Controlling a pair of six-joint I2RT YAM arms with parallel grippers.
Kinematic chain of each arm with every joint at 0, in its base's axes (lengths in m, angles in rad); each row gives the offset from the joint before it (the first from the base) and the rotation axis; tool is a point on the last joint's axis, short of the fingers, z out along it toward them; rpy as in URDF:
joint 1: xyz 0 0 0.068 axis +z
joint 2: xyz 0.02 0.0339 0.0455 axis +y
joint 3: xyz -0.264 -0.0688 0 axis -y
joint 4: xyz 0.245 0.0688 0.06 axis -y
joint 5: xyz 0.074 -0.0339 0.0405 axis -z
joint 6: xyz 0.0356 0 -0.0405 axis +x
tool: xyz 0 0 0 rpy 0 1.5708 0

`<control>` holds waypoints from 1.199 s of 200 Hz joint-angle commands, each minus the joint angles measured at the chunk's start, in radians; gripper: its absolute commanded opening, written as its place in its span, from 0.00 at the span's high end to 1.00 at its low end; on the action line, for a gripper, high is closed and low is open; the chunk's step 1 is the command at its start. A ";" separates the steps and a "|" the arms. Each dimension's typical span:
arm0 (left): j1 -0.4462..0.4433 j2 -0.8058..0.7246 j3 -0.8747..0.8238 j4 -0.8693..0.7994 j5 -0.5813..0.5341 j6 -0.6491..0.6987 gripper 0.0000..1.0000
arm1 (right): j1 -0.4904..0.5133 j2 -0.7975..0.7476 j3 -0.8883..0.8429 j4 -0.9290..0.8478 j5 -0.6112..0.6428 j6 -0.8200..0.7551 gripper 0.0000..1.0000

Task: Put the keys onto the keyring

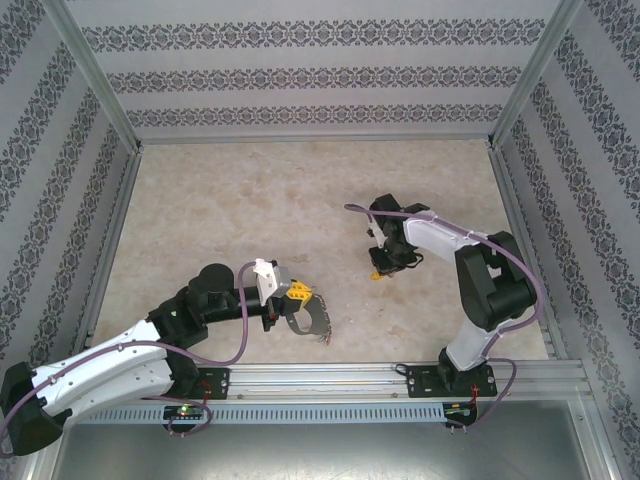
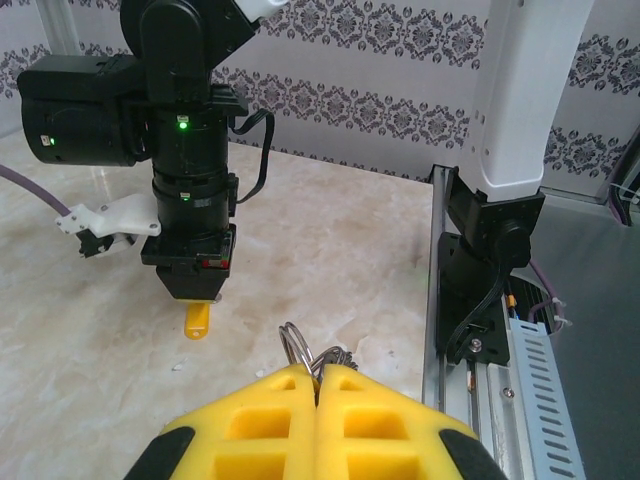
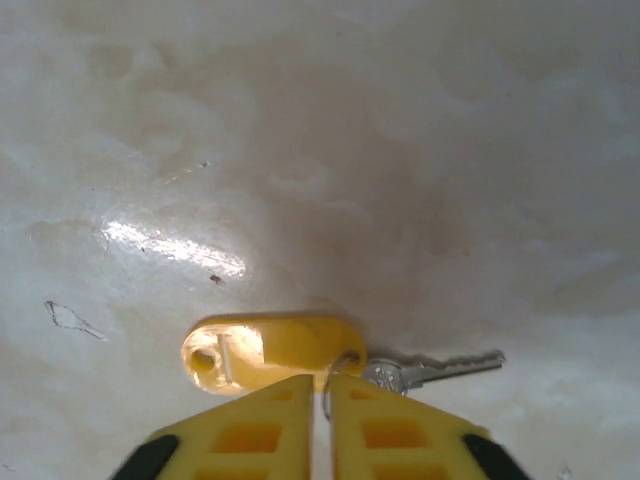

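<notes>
One yellow key (image 3: 265, 350) lies on the pale marbled table (image 1: 250, 200): a flat yellow plastic head with a hole at its left end, joined by a small split ring (image 3: 338, 366) to a silver blade (image 3: 440, 370) that points right. Both fingers of the right gripper (image 3: 322, 386) are clenched, with only a thin slit between their yellow pads (image 3: 250, 435). Their tips hover at the near edge of the yellow head, just where the small ring hooks on. Most of the head and the whole blade stick out beyond the fingertips. In the left wrist view the same yellow head pokes out below the right gripper, which points straight down at the table.

One keyring (image 2: 293, 345) is counted, a grey wire loop. It is grasped by the left gripper (image 2: 318, 378), whose two yellow fingers are pressed fully together with the loop's coils rising from the seam between the tips. A small cluster of metal (image 2: 342, 356) sits against the loop on its right, too small to make out. From above, the keyring hangs just below the left gripper, near the aluminium rail (image 1: 400, 375) at the table's near edge. It is well apart from the yellow key, which sits further back and to the right
</notes>
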State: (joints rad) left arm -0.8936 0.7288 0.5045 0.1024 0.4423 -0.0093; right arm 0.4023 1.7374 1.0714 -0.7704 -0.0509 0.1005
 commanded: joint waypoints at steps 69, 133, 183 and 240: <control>0.015 -0.026 -0.006 0.084 0.039 -0.023 1.00 | 0.015 -0.035 0.031 -0.068 0.062 -0.013 0.86; 0.015 -0.029 -0.005 0.082 0.044 -0.026 1.00 | 0.051 0.026 0.088 -0.107 0.130 -0.025 0.77; 0.015 -0.028 -0.006 0.092 0.057 -0.027 1.00 | 0.059 0.052 0.112 -0.159 0.166 -0.044 0.73; 0.015 -0.039 -0.009 0.096 0.059 -0.032 1.00 | 0.061 0.100 0.146 -0.186 0.139 -0.061 0.76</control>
State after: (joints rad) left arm -0.8879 0.7151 0.5022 0.1181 0.4732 -0.0280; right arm 0.4545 1.8072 1.1805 -0.9112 0.0856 0.0650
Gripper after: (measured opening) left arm 0.046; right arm 0.244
